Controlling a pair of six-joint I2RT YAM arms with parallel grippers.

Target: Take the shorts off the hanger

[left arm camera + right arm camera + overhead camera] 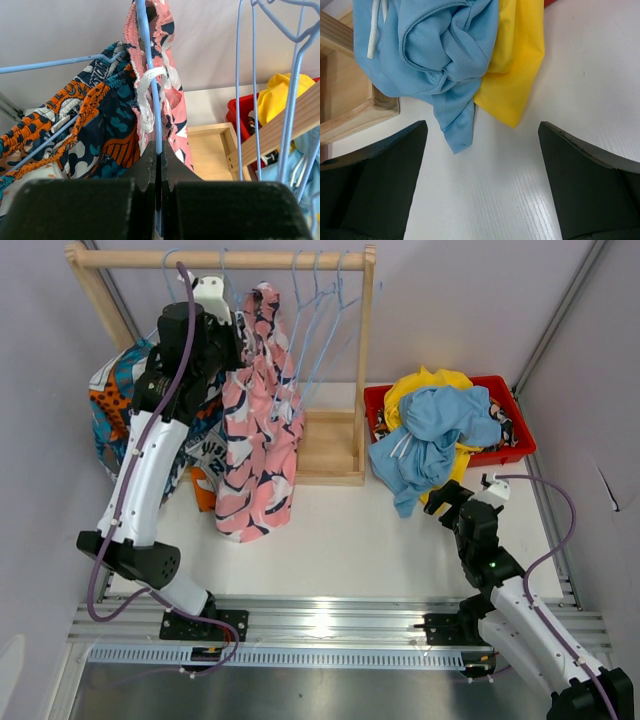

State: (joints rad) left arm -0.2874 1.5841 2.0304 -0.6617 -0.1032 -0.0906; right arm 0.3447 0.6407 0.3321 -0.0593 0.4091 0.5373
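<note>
The pink shorts with dark marks hang from a blue wire hanger on the wooden rack's rail. My left gripper is raised to the rail beside them; in the left wrist view it is shut on the hanger's wire just below the pink waistband. The teal-orange-white print shorts hang at the left, also in the left wrist view. The light blue shorts and yellow shorts lie piled in a red bin. My right gripper is open and empty above the table, just short of the blue and yellow hems.
Several empty blue hangers hang on the right of the rail. The rack's wooden base stands between the pink shorts and the bin. An orange-patterned cloth shows low beside the pink shorts. Grey walls close in both sides.
</note>
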